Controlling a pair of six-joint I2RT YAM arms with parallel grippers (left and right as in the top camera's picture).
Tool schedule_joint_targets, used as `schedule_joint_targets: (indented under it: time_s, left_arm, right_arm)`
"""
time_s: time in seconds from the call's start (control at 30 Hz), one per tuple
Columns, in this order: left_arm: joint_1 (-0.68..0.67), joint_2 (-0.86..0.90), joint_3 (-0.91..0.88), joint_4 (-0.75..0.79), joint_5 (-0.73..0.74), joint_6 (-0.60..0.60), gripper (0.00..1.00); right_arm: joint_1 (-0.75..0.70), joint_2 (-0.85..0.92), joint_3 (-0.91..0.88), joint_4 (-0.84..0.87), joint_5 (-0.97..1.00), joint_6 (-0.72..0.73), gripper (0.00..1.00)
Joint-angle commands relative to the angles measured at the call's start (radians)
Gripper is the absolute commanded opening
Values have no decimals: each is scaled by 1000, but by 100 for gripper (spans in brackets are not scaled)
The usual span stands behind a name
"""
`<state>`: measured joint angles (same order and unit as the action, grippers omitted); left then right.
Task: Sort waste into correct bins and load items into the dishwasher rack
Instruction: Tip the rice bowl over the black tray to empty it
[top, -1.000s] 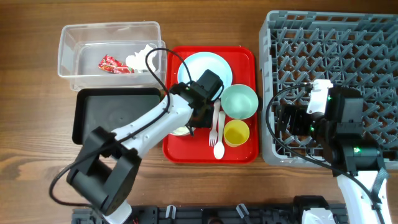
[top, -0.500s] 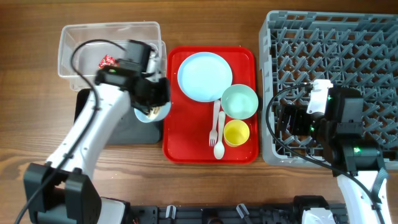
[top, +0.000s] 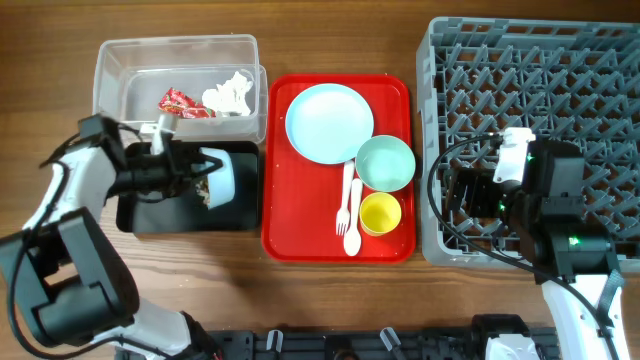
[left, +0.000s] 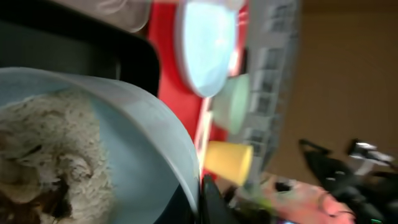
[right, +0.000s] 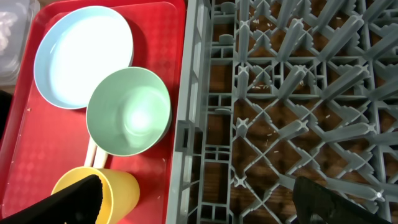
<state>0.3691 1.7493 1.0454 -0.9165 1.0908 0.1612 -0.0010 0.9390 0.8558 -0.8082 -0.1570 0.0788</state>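
In the overhead view the pale blue bowl (top: 222, 177) is seen tipped on its side over the black tray (top: 150, 215) at centre left. It is held at the rim by the left jaws, which are closed on it at the end of the left arm (top: 75, 185). The bowl's contents are barely made out from above. They are shown by the left wrist view, where whitish rice-like scraps (left: 46, 149) with brown bits are seen inside the bowl at lower left, and a dark finger (left: 211, 202) is seen just beside the rim. The overhead view shows the clear tub (top: 110, 75) at upper left, with the red snack wrapper (top: 180, 101) and the white tissue (top: 228, 95) inside it. On the red serving tray (top: 395, 90) in the middle, the pale blue plate (top: 329, 122), mint green bowl (top: 386, 162), yellow cup (top: 380, 213), white fork (top: 342, 212) and spoon (top: 352, 240) are laid close together. The dishwasher rack (top: 560, 60) fills the right of the wooden table (top: 60, 270). From above, the right jaws are hidden under the right arm (top: 545, 200). In the right wrist view the black fingers (right: 68, 202) are shown in the lower corners, set wide apart with nothing between them, above the rack's left wall and the tray's edge.
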Motion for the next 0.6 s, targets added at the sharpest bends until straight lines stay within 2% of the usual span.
schedule_joint_targets:
  time_s: [0.0, 0.17, 0.5, 0.57]
  left_arm:
    - [69, 18, -14, -13, 273, 71, 4]
    - [139, 18, -14, -47, 395, 67, 4]
    - [217, 18, -14, -34, 410, 68, 4]
    - [217, 18, -14, 11, 353, 18, 4]
  right_arm:
    - [2, 2, 24, -5, -17, 2, 100]
    - [2, 2, 24, -5, -17, 3, 100]
    - [2, 2, 24, -5, -17, 2, 100]
    - [2, 2, 24, -5, -17, 3, 100]
